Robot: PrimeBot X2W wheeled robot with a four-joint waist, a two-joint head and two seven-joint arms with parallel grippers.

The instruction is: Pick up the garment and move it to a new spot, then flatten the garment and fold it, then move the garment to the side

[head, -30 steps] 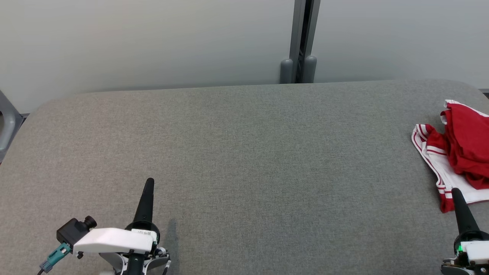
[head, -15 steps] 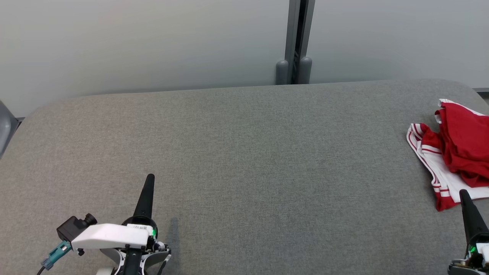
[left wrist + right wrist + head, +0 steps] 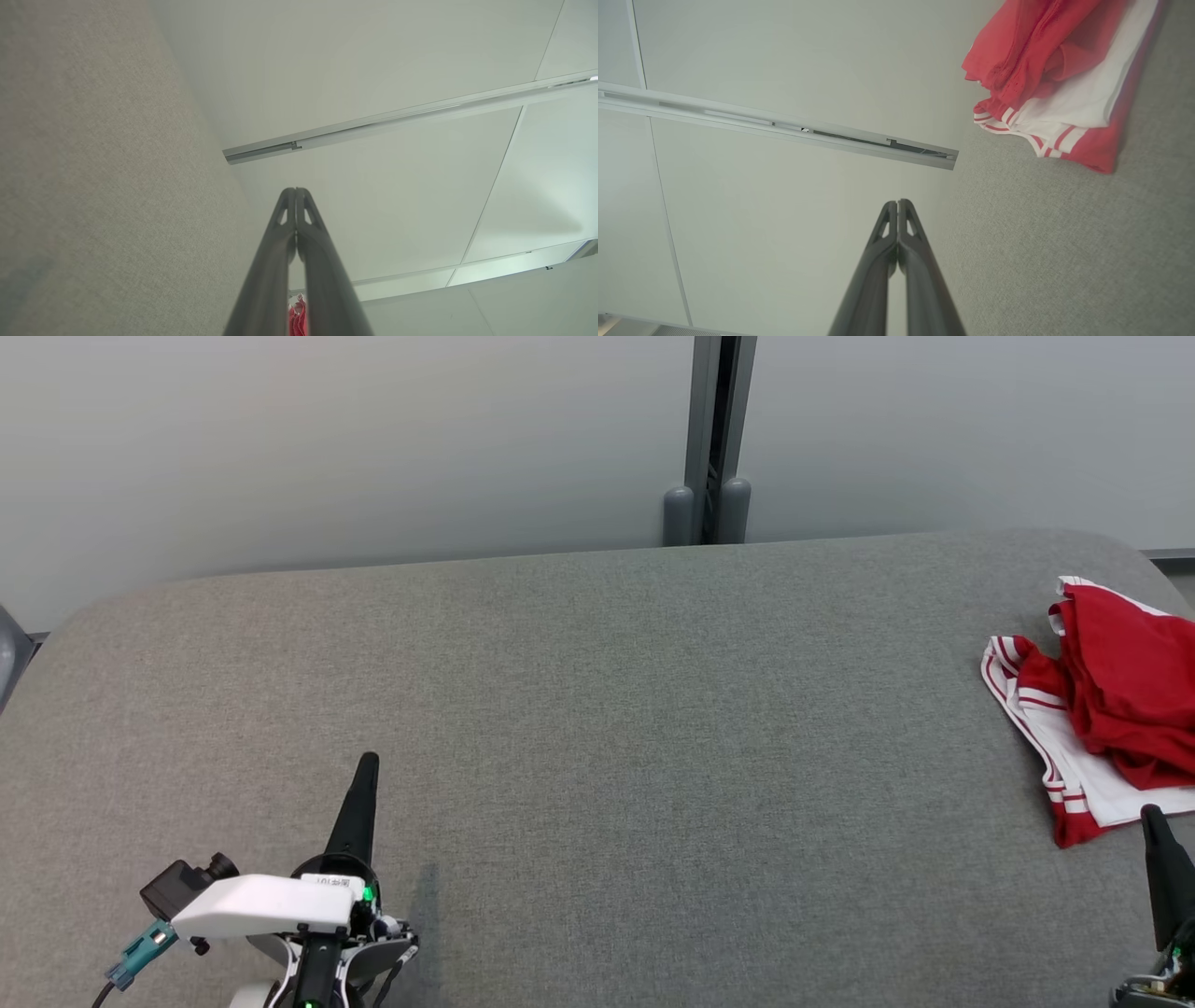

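Observation:
A folded red and white garment (image 3: 1111, 700) lies at the right end of the grey table (image 3: 597, 728); the right wrist view has it as garment (image 3: 1064, 79) near the top right corner. My left gripper (image 3: 367, 763) hangs at the lower left, far from the cloth, its fingers (image 3: 295, 192) pressed together and empty. My right gripper (image 3: 1153, 814) sits at the lower right, its tip at the garment's near white edge without touching it. The right gripper (image 3: 896, 204) is shut on nothing. A sliver of red garment (image 3: 297, 319) peeks between the left fingers' bases.
Behind the table's far edge stands a pale wall with a grey vertical post (image 3: 709, 439). The wrist views show the same wall with a metal rail (image 3: 784, 130). The table's right end curves off near the garment.
The head camera has turned a little to the right, shifting the whole picture left. The right gripper's tip sits lower and farther right in view. Both grippers stay shut.

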